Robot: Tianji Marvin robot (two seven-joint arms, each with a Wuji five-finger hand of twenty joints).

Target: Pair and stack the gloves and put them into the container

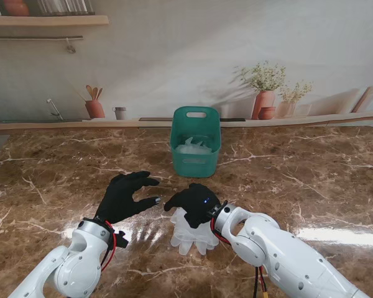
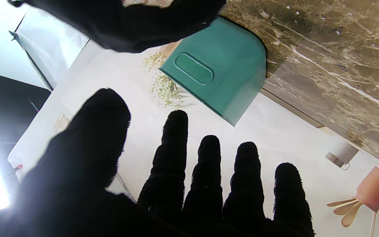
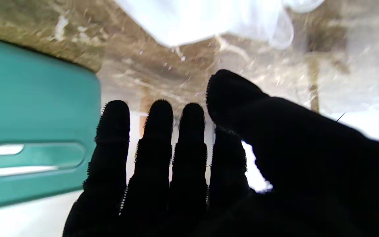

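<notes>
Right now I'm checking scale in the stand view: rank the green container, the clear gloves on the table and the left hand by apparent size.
1. Green container.
2. Left hand and clear gloves: too alike to rank; the right hand hides part of the gloves.

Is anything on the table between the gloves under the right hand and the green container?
Nothing visible. Bare marble lies between the translucent gloves under the right hand and the green container, which already holds something pale.

arms: chunky white shells, silver wrist rings
hands: left hand (image 1: 125, 194) and right hand (image 1: 194, 203) in fuzzy black gloves
cables: red and black wires at both wrists
</notes>
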